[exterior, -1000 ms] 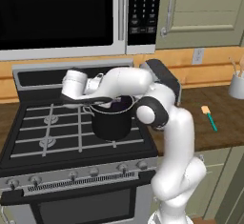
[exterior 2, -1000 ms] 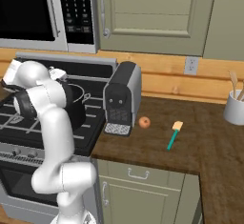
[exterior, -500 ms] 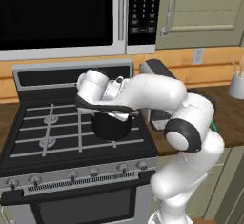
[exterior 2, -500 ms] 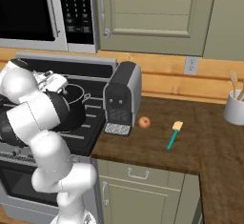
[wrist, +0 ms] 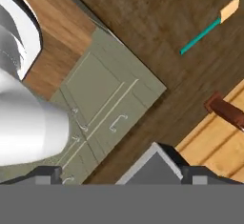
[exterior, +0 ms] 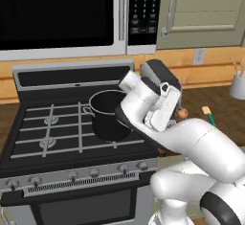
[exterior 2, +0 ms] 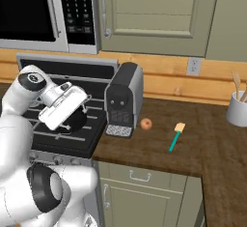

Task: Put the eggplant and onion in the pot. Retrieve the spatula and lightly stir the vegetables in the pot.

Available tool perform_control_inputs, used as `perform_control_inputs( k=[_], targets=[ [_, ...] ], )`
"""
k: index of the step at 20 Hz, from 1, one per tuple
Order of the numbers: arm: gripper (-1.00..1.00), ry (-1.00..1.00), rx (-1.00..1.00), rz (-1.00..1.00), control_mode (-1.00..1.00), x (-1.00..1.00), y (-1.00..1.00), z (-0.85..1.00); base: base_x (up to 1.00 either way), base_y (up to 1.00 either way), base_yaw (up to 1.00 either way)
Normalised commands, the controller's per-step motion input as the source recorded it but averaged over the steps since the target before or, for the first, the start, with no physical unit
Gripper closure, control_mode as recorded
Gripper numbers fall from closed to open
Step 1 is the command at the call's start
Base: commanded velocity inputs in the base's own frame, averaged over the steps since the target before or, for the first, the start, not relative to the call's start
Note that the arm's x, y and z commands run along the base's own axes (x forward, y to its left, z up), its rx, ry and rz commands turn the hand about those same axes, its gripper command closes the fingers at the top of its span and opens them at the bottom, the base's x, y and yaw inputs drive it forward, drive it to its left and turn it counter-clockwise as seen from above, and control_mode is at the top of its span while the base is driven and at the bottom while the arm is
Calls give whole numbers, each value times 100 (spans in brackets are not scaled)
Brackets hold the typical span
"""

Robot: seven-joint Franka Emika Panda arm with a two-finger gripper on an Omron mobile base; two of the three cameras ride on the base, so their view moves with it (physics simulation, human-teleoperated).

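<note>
Between pot [exterior: 110,116] & spatula [exterior 2: 175,136], coffee machine [exterior 2: 123,99]; onion [exterior 2: 145,123] nr spatula

The spatula [exterior 2: 175,136] lies flat on the dark wooden tabletop [exterior 2: 212,153], with bare wood all around it, so it can be reached from above. To its left, a small round onion [exterior 2: 145,123] sits near it but apart. Further left, the tall coffee machine [exterior 2: 124,99] stands at the tabletop's edge beside the stove [exterior: 52,138], blocking a low sideways path between the pot [exterior: 109,115] and the spatula. A grey cup of utensils [exterior 2: 238,106] stands well apart on the far right. The microwave [exterior: 72,16] and cabinet [exterior 2: 154,13] hang overhead, capping the room above the pot and tabletop.
</note>
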Motion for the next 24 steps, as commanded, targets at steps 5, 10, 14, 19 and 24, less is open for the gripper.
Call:
perform_control_inputs(
  k=[5,10,14,19,24],
  targets=[
    [-100,-21,28,0,-100,5,-100,0,0,0,0],
    [-100,-7,42,0,-100,34,-100,1,0,0,0],
    [-100,0,54,0,-100,89,-100,-2,0,0,0],
    [-100,8,54,0,-100,99,-100,-13,0,0,0],
    [-100,-3,46,28,-100,83,-48,-28,0,0,0]
  ],
)
